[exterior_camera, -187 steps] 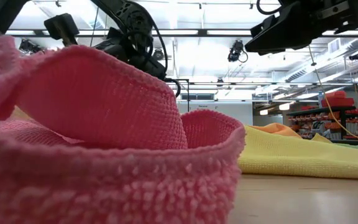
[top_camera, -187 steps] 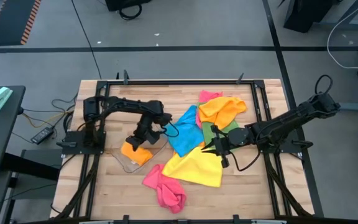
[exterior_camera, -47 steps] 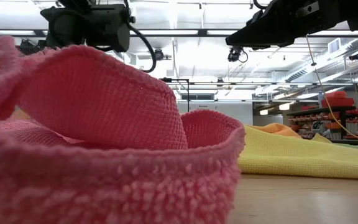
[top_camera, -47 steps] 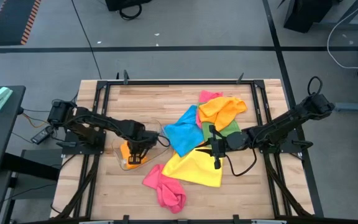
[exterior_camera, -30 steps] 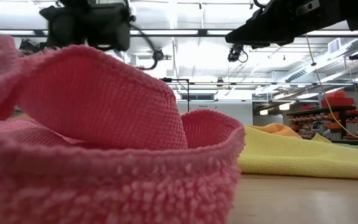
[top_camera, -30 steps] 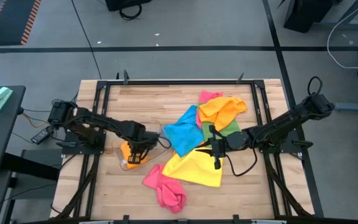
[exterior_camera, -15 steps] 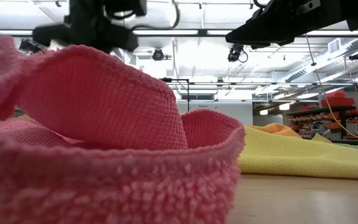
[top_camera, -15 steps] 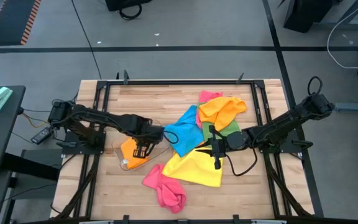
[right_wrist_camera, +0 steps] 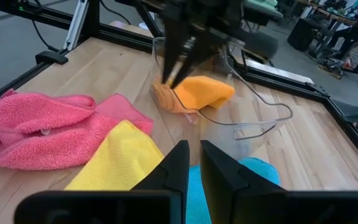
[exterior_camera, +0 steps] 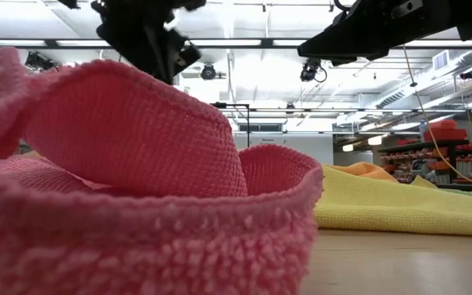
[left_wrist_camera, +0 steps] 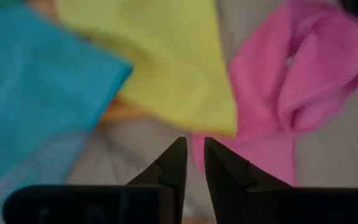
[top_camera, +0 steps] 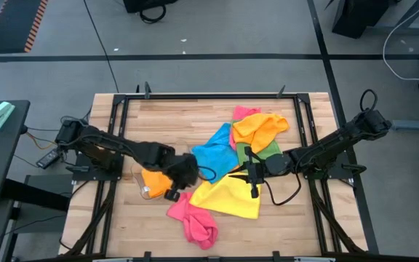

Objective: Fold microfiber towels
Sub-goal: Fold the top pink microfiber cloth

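Pink towel (exterior_camera: pixel 138 188) sits right up against the low camera and blocks most of the table. The overhead shot shows a folded orange towel (top_camera: pixel 153 179) in the clear tray (top_camera: pixel 138 188), just beside the left gripper (top_camera: pixel 173 191), fingers slightly apart, empty. Right gripper (top_camera: pixel 253 191) hovers over the yellow towel (top_camera: pixel 228 199), fingers nearly together

Looks like a robotics lab or industrial workshop. Butcher-block wooden table (top_camera: pixel 166 116) bolted inside a black metal frame (top_camera: pixel 209 95), standing on a grey concrete floor (top_camera: pixel 217 29) marked with dark tape lines and a hazard-striped mat (top_camera: pixel 13 25). Loose cables (top_camera: pixel 413 29) trailing across the floor. Overhead, long strip lights (exterior_camera: pixel 244 43) and exposed ceiling ducting; shelving with orange bins (exterior_camera: pixel 445 135) far behind.
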`<state>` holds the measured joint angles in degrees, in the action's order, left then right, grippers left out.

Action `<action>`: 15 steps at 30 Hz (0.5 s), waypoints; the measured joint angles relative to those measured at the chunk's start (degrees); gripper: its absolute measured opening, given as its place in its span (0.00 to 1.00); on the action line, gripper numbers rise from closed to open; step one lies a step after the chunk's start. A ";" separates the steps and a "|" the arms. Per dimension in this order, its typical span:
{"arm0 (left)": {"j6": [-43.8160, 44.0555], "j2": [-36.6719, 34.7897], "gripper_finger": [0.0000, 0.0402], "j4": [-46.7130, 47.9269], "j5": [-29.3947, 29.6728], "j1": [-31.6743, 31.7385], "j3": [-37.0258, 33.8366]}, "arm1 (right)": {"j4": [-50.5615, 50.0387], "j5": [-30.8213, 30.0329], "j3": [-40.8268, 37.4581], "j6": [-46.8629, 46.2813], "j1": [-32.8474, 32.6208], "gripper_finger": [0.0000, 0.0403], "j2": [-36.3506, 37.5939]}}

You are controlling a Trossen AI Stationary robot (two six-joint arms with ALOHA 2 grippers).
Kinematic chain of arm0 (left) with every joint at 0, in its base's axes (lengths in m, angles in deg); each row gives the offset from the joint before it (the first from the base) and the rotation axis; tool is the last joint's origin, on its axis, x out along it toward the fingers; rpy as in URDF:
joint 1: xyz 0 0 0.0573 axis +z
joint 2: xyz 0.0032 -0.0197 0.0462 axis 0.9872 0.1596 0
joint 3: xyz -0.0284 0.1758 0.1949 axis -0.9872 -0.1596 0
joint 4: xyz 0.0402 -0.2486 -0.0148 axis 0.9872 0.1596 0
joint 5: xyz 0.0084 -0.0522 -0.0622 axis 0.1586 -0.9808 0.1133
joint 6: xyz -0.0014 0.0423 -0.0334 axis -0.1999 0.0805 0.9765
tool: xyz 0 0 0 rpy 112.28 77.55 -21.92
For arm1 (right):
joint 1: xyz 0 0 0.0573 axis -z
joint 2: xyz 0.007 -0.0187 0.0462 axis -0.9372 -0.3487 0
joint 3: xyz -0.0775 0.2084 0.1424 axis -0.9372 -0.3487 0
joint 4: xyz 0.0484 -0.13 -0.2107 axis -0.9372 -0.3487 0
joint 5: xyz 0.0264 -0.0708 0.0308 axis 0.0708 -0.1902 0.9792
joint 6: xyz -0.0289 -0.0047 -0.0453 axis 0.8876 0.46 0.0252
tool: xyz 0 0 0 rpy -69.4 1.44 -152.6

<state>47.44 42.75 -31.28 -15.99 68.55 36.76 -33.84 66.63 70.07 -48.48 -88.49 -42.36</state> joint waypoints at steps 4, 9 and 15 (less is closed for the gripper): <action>-0.22 0.55 0.20 -3.50 4.06 -0.53 -0.28 | -0.95 0.21 0.00 -2.45 0.02 0.14 0.00; -3.55 0.27 0.23 -3.99 12.25 0.33 1.03 | -2.50 0.16 0.00 -8.44 1.55 0.23 -0.28; -2.50 0.09 0.21 -3.28 16.74 1.69 3.15 | -4.13 -5.87 -0.02 -14.55 5.25 0.33 -3.14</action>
<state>44.93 42.84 -34.56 0.75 70.24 39.91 -37.96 60.75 70.05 -63.03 -83.23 -45.50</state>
